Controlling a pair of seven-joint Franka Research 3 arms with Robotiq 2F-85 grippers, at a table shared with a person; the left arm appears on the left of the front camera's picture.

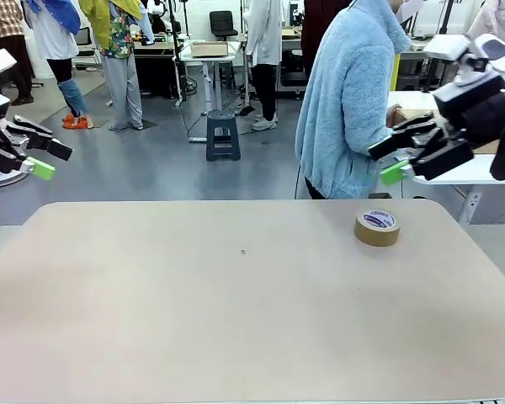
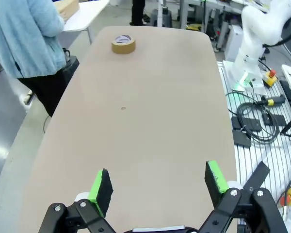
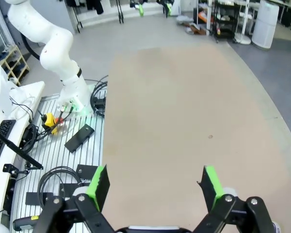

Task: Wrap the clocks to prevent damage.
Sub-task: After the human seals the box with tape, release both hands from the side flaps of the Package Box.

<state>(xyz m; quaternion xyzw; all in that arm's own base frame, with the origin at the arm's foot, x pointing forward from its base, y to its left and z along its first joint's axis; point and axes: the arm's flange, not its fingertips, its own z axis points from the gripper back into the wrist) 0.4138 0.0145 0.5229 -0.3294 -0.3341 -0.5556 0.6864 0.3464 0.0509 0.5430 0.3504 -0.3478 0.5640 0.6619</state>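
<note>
You had both sets of jaws released and holding nothing. The left gripper (image 2: 155,182) hung spread above its end of the beige worktop (image 1: 236,320), and the right gripper (image 3: 153,182) did the same over the opposite end. In the front view the left gripper (image 1: 46,160) sat off the worktop's left edge and the right gripper (image 1: 400,160) hovered past the far right corner.

No clock was to be seen. The 1 thing on the surface was a roll of brown tape (image 1: 377,227), lying flat near the far right corner, just below and in front of your right jaws and well apart from your left jaws. A tiny dark speck (image 1: 242,251) marked the surface between them.

A person in a fluffy light-blue jacket (image 1: 349,101) stood at the far edge, close beside your right jaws. Behind lay grey floor, a dark step stool (image 1: 223,135) and other people at benches.
</note>
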